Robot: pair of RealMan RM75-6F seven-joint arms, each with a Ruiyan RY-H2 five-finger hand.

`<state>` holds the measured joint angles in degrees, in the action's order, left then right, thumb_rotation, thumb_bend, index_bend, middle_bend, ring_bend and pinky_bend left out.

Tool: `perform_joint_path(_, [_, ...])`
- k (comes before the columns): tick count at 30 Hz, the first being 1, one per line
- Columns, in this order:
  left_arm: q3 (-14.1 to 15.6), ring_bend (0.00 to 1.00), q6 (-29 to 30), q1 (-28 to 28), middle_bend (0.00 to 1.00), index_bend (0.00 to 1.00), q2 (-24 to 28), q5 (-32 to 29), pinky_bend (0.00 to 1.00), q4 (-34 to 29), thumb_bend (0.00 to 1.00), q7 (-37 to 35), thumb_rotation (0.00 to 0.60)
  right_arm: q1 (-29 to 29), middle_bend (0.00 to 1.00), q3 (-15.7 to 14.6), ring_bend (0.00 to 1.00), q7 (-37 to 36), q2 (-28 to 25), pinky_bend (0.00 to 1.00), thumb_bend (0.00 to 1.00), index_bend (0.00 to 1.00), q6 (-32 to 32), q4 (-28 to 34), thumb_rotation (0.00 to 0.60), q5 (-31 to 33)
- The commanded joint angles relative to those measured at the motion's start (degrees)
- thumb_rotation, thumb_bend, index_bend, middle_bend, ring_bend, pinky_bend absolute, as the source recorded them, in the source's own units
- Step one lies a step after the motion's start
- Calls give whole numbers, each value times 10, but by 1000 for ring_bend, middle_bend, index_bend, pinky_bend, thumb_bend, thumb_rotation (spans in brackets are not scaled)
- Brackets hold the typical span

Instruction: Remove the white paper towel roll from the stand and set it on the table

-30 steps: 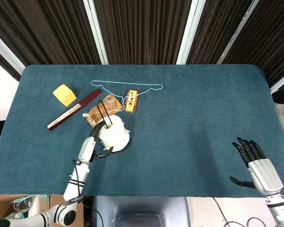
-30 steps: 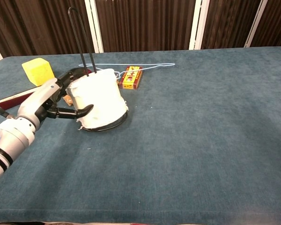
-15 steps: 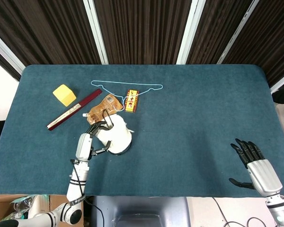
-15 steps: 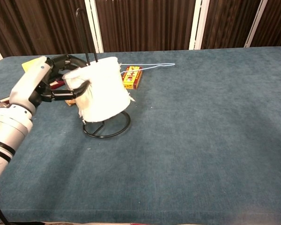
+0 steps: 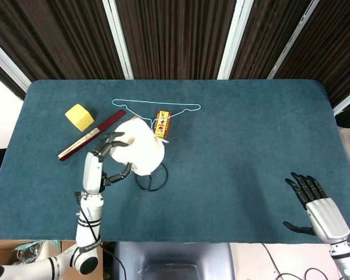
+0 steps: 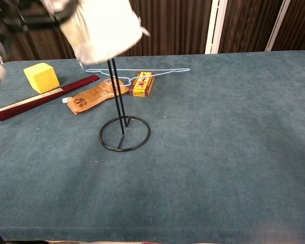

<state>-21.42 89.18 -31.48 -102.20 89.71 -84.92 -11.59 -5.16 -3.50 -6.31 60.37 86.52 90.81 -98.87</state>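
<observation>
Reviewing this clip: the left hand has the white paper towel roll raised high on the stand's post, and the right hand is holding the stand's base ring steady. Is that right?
Not quite. The right hand holds nothing; in the head view it sits far from the stand. The left hand does have the white paper towel roll raised high on the post.

No legible text on anything lying on the counter.

The small red-and-yellow printed box (image 6: 142,83) carried dark marks and patterning on its top face, too small to read in either view. The orange-brown flat pouch (image 6: 94,95) showed a dark printed patch and a white cap end, its lettering blurred beyond reading. The long dark-red flat bar (image 6: 43,97) had a pale strip along one edge with no readable characters.
</observation>
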Motion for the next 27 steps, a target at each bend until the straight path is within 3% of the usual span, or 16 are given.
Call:
perform_joint_path(1, [-36, 822, 17, -11, 850, 844, 38, 11, 882, -48, 648, 41, 600, 1, 0, -1, 0, -3, -1, 0, 65, 0, 2, -1, 600, -1])
perform_joint_path(8, [-79, 822, 32, 0, 849, 842, 117, 4, 883, -122, 649, 65, 600, 3, 0, -1, 0, -7, -3, 0, 64, 0, 6, -3, 600, 0])
perform_joint_path(11, [-72, 822, 40, 18, 850, 842, 139, -4, 883, -119, 649, 53, 600, 4, 0, -1, 0, -6, -3, 0, 65, 0, 7, -2, 600, -2])
perform_joint_path(16, [-31, 822, 56, 53, 850, 841, 140, -21, 883, -32, 649, 3, 600, 4, 0, -2, 0, -1, -2, 0, 64, 0, 6, 0, 600, -4])
perform_joint_path(27, [69, 817, 25, 87, 844, 839, 41, -46, 876, 232, 629, -135, 600, 7, 0, -2, 0, 10, 2, 0, 64, 0, 4, 4, 600, 0])
